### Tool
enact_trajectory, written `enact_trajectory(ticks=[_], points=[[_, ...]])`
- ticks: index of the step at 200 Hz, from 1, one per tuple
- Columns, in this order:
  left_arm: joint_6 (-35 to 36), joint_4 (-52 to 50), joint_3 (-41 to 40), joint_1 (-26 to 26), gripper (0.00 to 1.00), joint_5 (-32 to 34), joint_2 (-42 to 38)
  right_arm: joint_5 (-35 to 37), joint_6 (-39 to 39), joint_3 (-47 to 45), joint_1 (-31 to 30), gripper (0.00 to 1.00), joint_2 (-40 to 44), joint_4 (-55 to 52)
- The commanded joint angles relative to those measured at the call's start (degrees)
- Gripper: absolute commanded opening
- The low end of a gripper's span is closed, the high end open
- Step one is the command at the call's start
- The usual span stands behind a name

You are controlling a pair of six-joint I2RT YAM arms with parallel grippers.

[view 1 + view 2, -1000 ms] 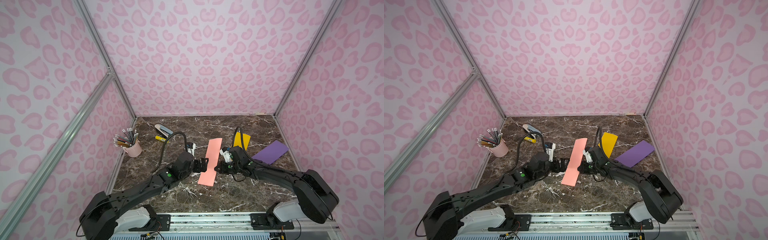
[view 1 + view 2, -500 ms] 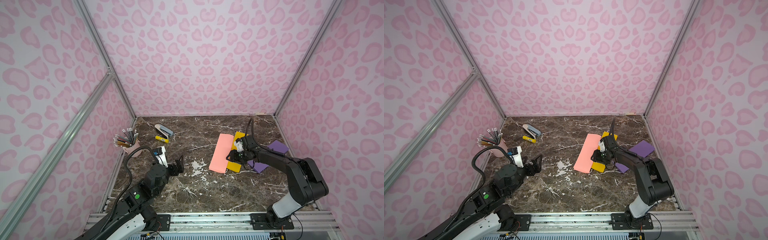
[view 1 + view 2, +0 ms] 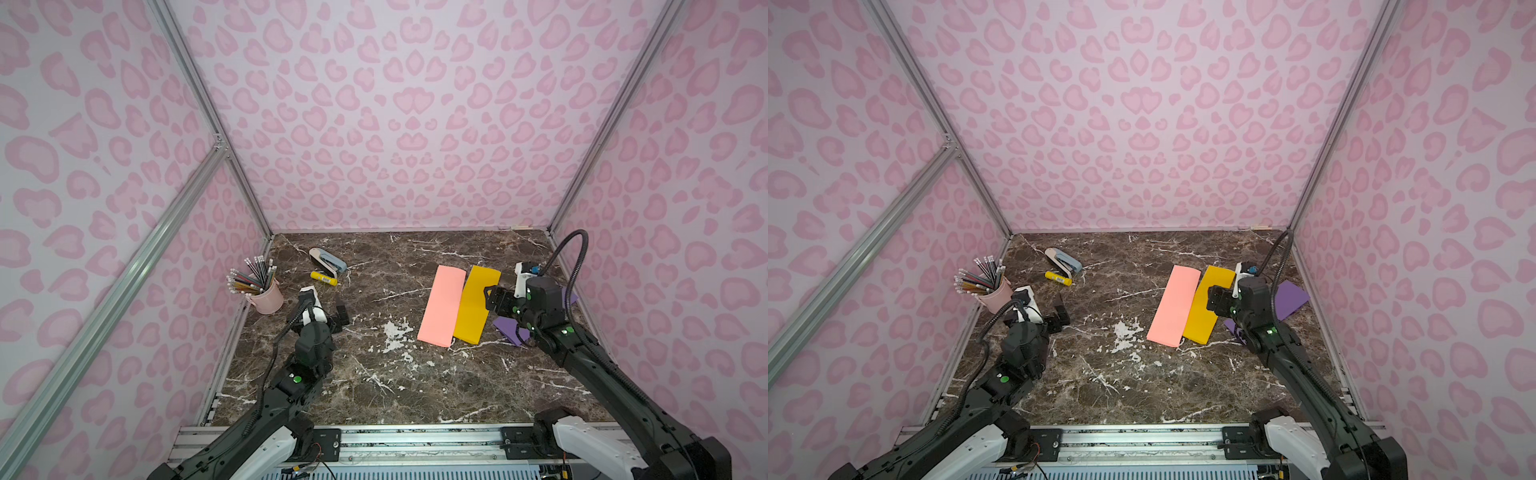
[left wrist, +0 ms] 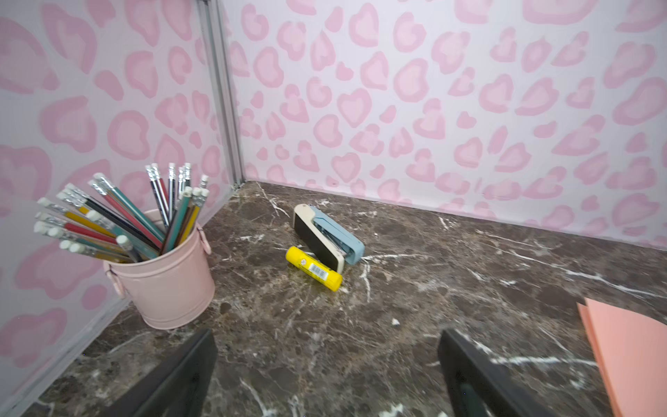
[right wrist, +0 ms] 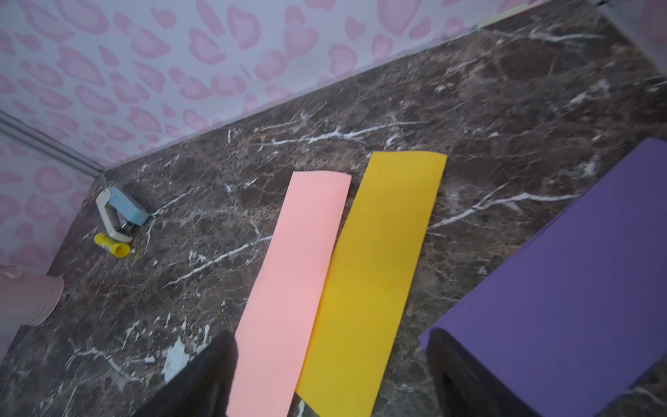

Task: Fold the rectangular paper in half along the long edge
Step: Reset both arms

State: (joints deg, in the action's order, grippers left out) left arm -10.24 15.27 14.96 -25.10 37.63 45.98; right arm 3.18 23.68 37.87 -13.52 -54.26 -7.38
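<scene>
Hovering well above the left part of the dark brown marble tabletop (image 3: 374, 386), the left gripper (image 3: 337, 319) is sitting with jaws spread wide and gripping nothing. Its wrist view is showing only bare stone between the black fingers (image 4: 180, 375), and the pink metal bucket of pencils (image 3: 266, 297) is standing just beyond it by the wall. The right gripper (image 3: 496, 303) is hanging at about the same depth on the other side, jaws likewise wide apart and empty, over the folded yellow paper strip (image 3: 473, 291). The purple paper sheet (image 5: 559, 289) is lying on its right. The salmon-pink paper strip (image 3: 441, 305) is lying flat on the stone just left of that gripper, on the far side of the yellow strip from it. Its long axis is running near-to-far with the far end leaning right, and its right edge is touching the yellow strip along the near half. The left wrist view is showing two layers at its edge (image 4: 592, 325), so I'm reading it as already folded lengthwise. The right arm is sitting much nearer, while the left is well apart across open table. Any crease press would be falling to the right arm, reaching left over the yellow strip and running along that axis. Farthest back on the left, the blue-and-cream stapler (image 3: 328, 261) and yellow glue stick (image 3: 324, 279) are lying side by side.
</scene>
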Motion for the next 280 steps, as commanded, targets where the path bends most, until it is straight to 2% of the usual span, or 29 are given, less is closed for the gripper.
enact_trajectory(ticks=[1, 16, 30, 50, 61, 75, 88, 102, 128, 161, 167, 183, 199, 210, 222, 269, 280], points=[[5.44, 15.96, -2.26, 5.77, 0.99, -10.28, 2.59, 5.89, -6.43, -6.27, 0.13, 0.99, 3.68, 15.78], [6.55, 22.40, -3.59, 8.45, 1.00, -14.20, 6.19, 9.62, -8.92, -11.59, 0.16, 0.98, 5.64, 22.69], [9.55, 26.79, -3.81, 9.41, 1.00, -14.00, 10.55, 13.29, -10.68, -16.09, 0.24, 0.99, 5.90, 28.75], [13.18, 34.28, -5.23, 11.12, 1.00, -18.11, 16.18, 13.80, -14.94, -20.53, 0.60, 0.99, 2.43, 37.05], [13.47, 37.89, -6.12, 12.36, 0.99, -22.11, 18.84, 17.22, -14.23, -20.17, 0.60, 0.99, 0.29, 36.50], [14.23, 43.24, -7.10, 13.30, 1.00, -25.56, 23.10, 20.80, -14.75, -23.82, 0.84, 0.99, -2.26, 44.70], [15.61, 42.97, -5.12, 13.93, 0.99, -26.47, 25.76, 21.90, -16.05, -25.14, 1.72, 0.99, -4.27, 48.66], [16.49, 44.23, -3.78, 14.32, 1.00, -25.65, 28.50, 23.66, -18.92, -28.29, 2.73, 0.99, -6.52, 58.23], [16.68, 44.68, -0.25, 15.47, 1.00, -25.38, 33.12, 20.92, -18.35, -30.50, 7.18, 0.99, -12.64, 68.72], [17.07, 50.00, 2.57, 16.53, 0.99, -27.76, 40.61, 18.87, -21.27, -29.81, 7.97, 0.99, -24.02, 80.23], [16.28, 47.85, 3.63, 16.80, 0.99, -26.90, 40.99, 18.10, -21.77, -29.52, 7.98, 0.99, -25.72, 81.62], [14.98, 49.39, 3.09, 18.77, 0.99, -29.81, 41.37, 17.12, -21.71, -30.34, 8.02, 0.99, -31.29, 88.27], [14.08, 53.79, 0.84, 21.24, 0.99, -36.08, 42.25, 15.45, -24.39, -32.84, 7.57, 0.99, -37.74, 102.01], [13.51, 58.52, -1.20, 21.91, 0.99, -37.16, 43.45, 15.67, -25.28, -32.61, 6.28, 1.00, -35.62, 98.25], [13.68, 57.84, -0.95, 21.96, 0.99, -37.28, 43.36, 14.06, -24.99, -30.96, 6.64, 1.00, -33.61, 91.57], [13.44, 57.11, -0.62, 22.20, 0.99, -37.45, 43.43, 12.35, -21.67, -25.94, 9.61, 1.00, -34.00, 82.46], [13.47, 57.23, -0.66, 22.20, 0.96, -37.34, 43.46, 12.20, -21.70, -26.00, 9.69, 0.99, -34.23, 82.87]])
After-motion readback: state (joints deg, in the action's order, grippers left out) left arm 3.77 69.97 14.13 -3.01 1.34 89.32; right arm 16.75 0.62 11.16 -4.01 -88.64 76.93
